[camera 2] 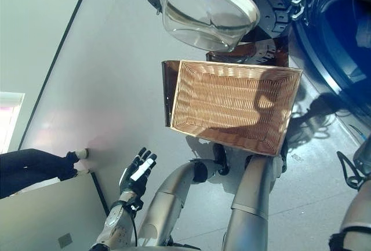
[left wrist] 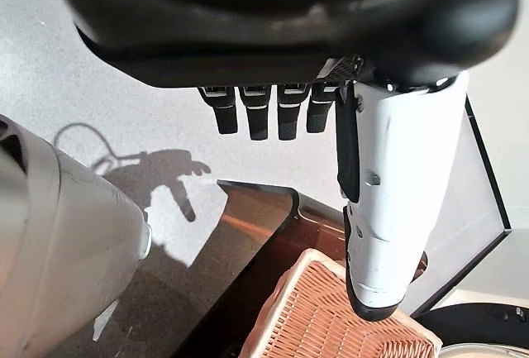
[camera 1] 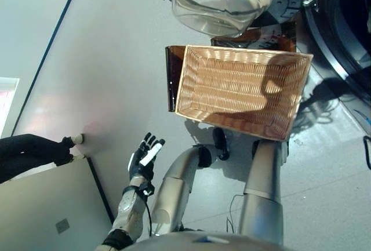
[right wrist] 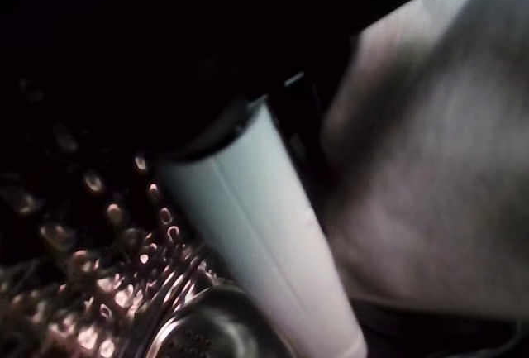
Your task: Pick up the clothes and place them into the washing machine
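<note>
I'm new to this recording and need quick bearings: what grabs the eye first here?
An empty wicker basket sits in the middle of the grey floor, on a dark brown stand. Just beyond it, the washing machine's round glass door hangs open, with the dark drum opening to its right. The left hand hovers open at the robot's side; the right hand is inside the drum beside pale grey cloth.

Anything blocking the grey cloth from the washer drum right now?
Nothing visible. In the right wrist view the grey cloth lies beside the right hand, with the perforated drum just past them. The glass door stands open, and the wicker basket sits empty, aside. The left hand hangs open.
</note>
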